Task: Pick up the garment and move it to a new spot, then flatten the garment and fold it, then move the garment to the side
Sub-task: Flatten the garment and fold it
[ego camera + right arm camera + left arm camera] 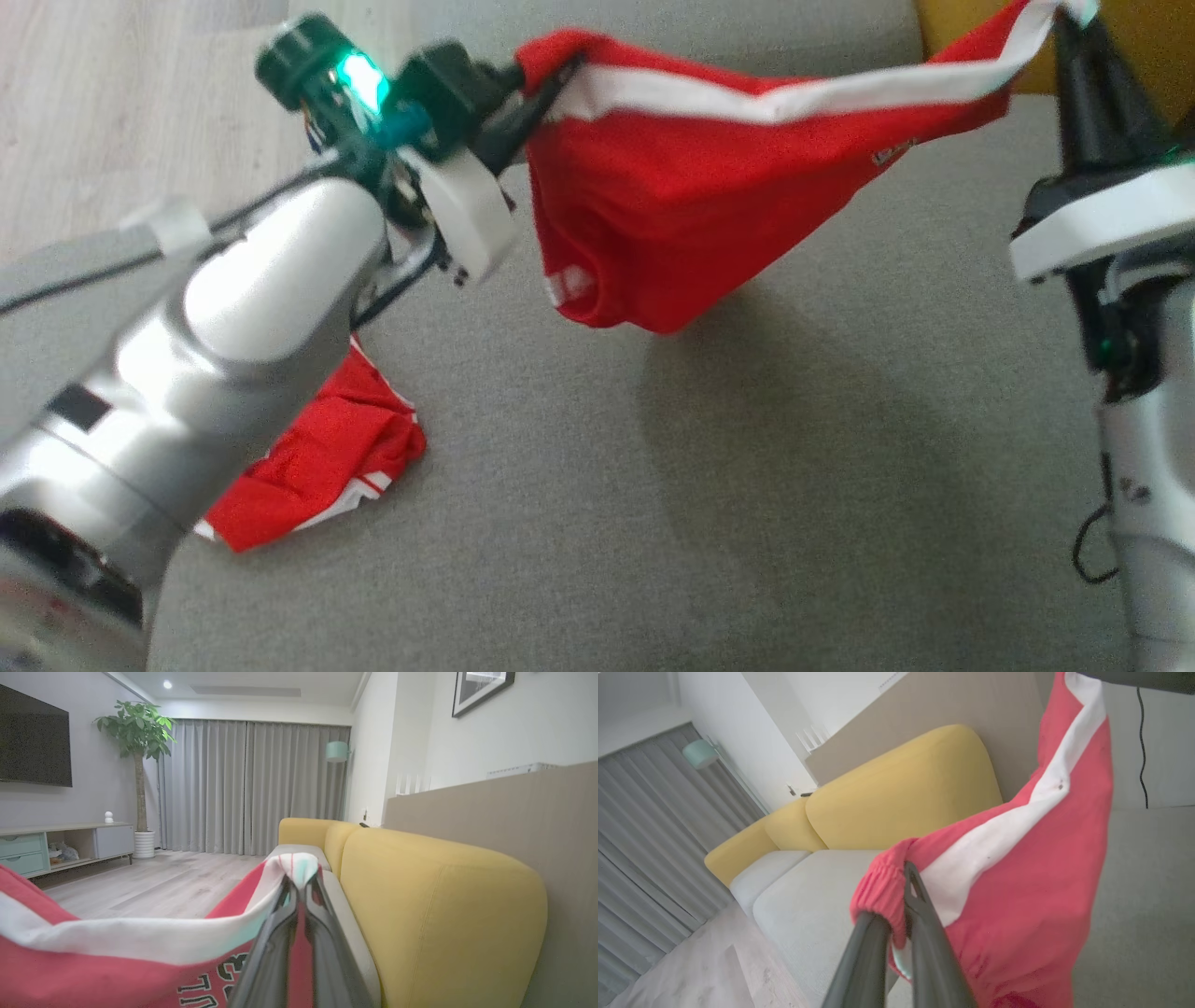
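1. A red garment [691, 215] with a white stripe hangs stretched in the air above the grey sofa seat [747, 467].
2. The left gripper [537, 84] is clenched on its gathered edge, and the right gripper [1069, 23] pinches the opposite striped corner.
3. A second red garment [317, 467] lies crumpled on the seat, partly under the left arm [261, 308].

Holding both arms raised, both grippers clamped.
Reaching the left arm [261, 280] up and across from the lower left, wrist [373, 89] glowing green, left gripper [546, 75] pinching one end of the garment [691, 187]; standing the right arm [1148, 467] upright along the right edge, right gripper [1074, 28] pointing up, fingers [275, 933] pressing together on the other end.
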Tool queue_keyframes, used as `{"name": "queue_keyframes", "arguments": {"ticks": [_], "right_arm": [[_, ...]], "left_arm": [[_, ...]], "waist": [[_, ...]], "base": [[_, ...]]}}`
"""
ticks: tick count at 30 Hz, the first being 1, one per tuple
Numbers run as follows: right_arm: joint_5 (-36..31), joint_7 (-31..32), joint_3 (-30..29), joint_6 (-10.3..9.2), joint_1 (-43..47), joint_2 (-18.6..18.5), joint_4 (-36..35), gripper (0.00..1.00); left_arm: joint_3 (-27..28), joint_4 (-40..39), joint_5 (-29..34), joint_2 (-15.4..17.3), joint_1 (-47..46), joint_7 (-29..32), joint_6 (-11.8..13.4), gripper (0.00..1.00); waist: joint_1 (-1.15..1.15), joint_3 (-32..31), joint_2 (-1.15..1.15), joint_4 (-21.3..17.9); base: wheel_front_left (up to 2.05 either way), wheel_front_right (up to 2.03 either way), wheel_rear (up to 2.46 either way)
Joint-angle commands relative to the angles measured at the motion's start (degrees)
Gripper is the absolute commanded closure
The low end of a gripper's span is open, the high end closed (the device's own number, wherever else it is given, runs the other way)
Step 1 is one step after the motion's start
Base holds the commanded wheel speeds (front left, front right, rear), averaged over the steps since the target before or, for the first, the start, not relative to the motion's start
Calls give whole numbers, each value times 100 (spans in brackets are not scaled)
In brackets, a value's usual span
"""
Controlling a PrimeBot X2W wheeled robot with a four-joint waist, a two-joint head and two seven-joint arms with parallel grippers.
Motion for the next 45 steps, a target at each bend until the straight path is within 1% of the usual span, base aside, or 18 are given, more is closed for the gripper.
{"name": "queue_keyframes", "arguments": {"ticks": [1,7,9,10,12,15,17,20,21,25,27,30,33,35,38,41,43,45], "right_arm": [[30,77,97,-3,-291,-104,-275,100],[-53,384,-9,-3,-314,-186,-621,100],[-71,653,-48,-3,-116,-158,-726,100],[-63,965,-68,-3,130,-141,-822,100],[-57,1264,-53,-3,360,-178,-900,100],[31,1590,16,-3,516,-256,-1033,100],[161,1672,29,-3,421,-260,-1084,100],[228,1660,119,-3,-24,-350,-959,100],[228,1660,119,-3,-24,-350,-959,100],[348,1477,255,-3,-1105,-246,-322,100],[298,1222,138,-3,-1811,-132,151,100],[-17,638,17,-3,-2818,11,961,100],[-263,27,-171,-3,-3643,231,1743,100],[-417,-313,-254,-3,-3992,339,2212,100],[-604,-592,-191,-3,-4179,369,2898,100],[-686,-656,8,-3,-4066,240,3525,100],[-696,-600,224,-3,-3867,87,3906,100],[-645,-455,522,-3,-3611,-94,4265,100]], "left_arm": [[163,-25,-153,194,-515,12,12,100],[-72,67,-735,295,-881,-3,12,100],[-88,15,-1004,329,-822,24,12,100],[-96,-67,-1246,380,-698,65,12,100],[-95,-174,-1474,422,-533,124,11,100],[-77,-393,-1745,484,-379,258,11,100],[-86,-506,-1726,565,-463,336,12,100],[-14,-553,-1615,651,-796,388,56,100],[-14,-553,-1615,651,-796,388,56,100],[79,-276,-1474,689,-1371,455,57,100],[147,-20,-1414,630,-1756,443,51,100],[149,521,-1139,417,-2457,267,42,100],[323,1048,-1044,119,-3007,-153,69,100],[346,1355,-959,-53,-3231,-459,67,100],[266,1691,-978,-293,-3191,-801,40,100],[125,1825,-1196,-485,-2828,-964,19,100],[-147,1728,-1323,-525,-2503,-1003,15,100],[-457,1543,-1528,-489,-2121,-990,14,100]], "waist": [[0,-97,0,-22],[0,-216,0,-8],[0,-224,0,7],[0,-204,0,24],[0,-144,0,40],[0,110,0,36],[0,370,0,12],[0,874,0,-72],[0,874,0,-72],[0,1524,0,-255],[0,1841,0,-303],[0,2146,0,-294],[0,2330,0,-344],[0,2393,0,-359],[0,2406,0,-360],[0,2384,0,-335],[0,2351,0,-314],[0,2291,0,-290]], "base": [[0,0,0],[0,0,0],[0,0,0],[0,0,0],[0,0,0],[0,0,0],[0,0,0],[0,0,0],[0,0,0],[0,0,0],[0,0,0],[0,0,0],[0,0,0],[0,0,0],[0,0,0],[0,0,0],[0,0,0],[0,0,0]]}}
